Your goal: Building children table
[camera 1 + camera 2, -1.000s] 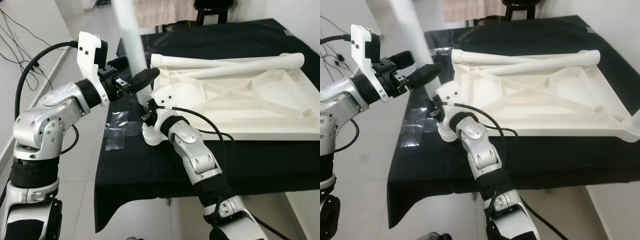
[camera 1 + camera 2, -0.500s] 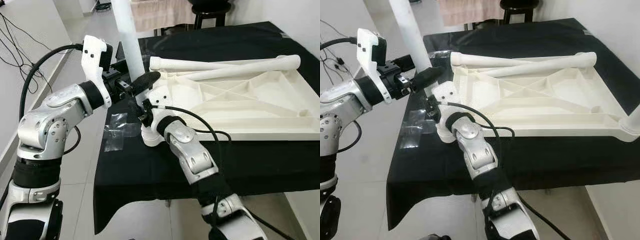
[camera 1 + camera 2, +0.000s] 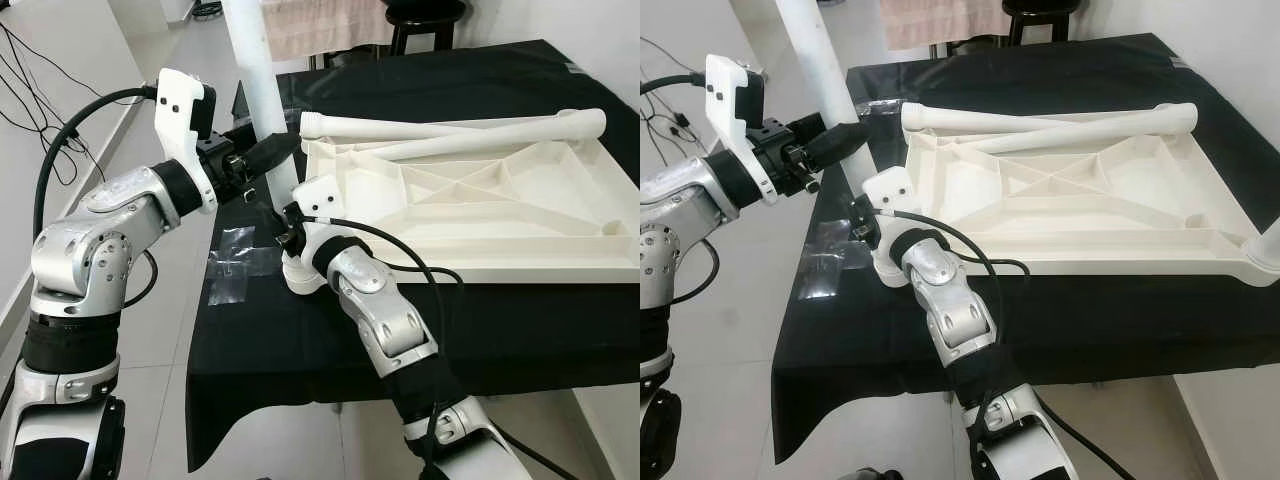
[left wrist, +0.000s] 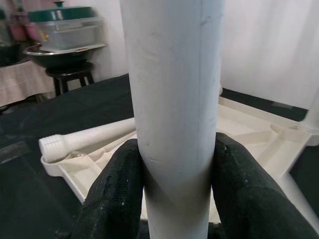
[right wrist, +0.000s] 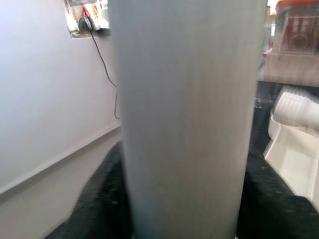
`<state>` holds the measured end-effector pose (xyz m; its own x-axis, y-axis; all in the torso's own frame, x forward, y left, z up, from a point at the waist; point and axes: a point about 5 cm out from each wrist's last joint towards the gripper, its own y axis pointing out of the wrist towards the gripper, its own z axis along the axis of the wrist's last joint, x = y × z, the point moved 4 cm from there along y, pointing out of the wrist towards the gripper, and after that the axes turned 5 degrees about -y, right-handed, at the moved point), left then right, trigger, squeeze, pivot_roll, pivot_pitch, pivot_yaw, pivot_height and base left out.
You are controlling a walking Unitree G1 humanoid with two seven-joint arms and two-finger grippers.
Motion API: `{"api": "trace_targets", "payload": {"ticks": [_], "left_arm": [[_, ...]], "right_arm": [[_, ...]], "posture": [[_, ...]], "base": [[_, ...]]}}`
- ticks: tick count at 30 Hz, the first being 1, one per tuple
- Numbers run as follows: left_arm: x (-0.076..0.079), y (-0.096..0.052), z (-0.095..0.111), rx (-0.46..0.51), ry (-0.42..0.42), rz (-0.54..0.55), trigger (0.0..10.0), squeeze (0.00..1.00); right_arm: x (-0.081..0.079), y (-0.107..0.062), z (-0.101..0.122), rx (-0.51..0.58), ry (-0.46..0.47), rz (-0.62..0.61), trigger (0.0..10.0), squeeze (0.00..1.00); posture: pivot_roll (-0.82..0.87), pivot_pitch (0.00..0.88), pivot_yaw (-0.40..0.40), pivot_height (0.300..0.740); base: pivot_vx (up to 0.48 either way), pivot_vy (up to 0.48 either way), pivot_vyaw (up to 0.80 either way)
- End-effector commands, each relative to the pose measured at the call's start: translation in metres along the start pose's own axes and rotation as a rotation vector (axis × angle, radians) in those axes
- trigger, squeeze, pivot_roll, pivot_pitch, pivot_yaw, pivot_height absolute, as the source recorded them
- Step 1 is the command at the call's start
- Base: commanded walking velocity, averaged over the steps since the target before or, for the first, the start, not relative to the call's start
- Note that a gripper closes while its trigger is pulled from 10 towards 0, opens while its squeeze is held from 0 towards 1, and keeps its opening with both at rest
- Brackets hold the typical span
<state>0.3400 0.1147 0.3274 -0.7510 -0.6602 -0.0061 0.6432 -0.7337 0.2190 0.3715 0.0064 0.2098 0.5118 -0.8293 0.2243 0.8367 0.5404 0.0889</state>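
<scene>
In the left eye view, your left gripper (image 3: 268,158) sits just beside the corner of the overturned white tabletop (image 3: 480,205), its black fingers closed around the upright table leg (image 3: 255,75). Your right gripper (image 3: 283,228) is lower on the same leg, just beneath the left one, near the leg's foot at the tabletop corner — whether it is closed you cannot tell here.

The right eye view shows two loose legs (image 3: 1040,125) lying across the far rim of the tabletop, well beyond both grippers, on the black tablecloth (image 3: 860,320).

In the left wrist view, both pads (image 4: 112,191) press the leg's sides, with no gap.

In the right wrist view, the leg stands between the dark fingers (image 5: 99,199) — blurred, but touching on both sides.
</scene>
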Motion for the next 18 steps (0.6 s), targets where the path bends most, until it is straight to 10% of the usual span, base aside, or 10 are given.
{"api": "trace_targets", "payload": {"ticks": [1,9,10,18], "left_arm": [[0.012,0.004,0.002,-0.005,0.007,-0.066,0.0,0.0],[0.017,0.004,-0.001,-0.014,0.008,-0.095,0.0,0.0],[0.019,0.004,-0.002,-0.016,0.009,-0.104,0.0,0.0],[0.027,0.006,-0.003,-0.02,0.009,-0.144,0.0,0.0]], "right_arm": [[-0.024,-0.002,-0.02,-0.072,0.115,0.024,10.0,1.0],[-0.009,0.006,0.026,0.172,0.181,0.378,10.0,1.0],[-0.005,0.006,0.032,0.193,0.142,0.442,10.0,0.0],[-0.004,0.004,0.051,0.235,0.018,0.702,10.0,0.0]], "posture": [[-0.01,0.138,0.103,0.74],[-0.01,0.136,0.104,0.74],[-0.01,0.137,0.105,0.74],[-0.01,0.141,0.107,0.74]], "base": [[0.0,0.0,0.0],[0.0,0.0,0.0],[0.0,0.0,0.0],[0.0,0.0,0.0]]}}
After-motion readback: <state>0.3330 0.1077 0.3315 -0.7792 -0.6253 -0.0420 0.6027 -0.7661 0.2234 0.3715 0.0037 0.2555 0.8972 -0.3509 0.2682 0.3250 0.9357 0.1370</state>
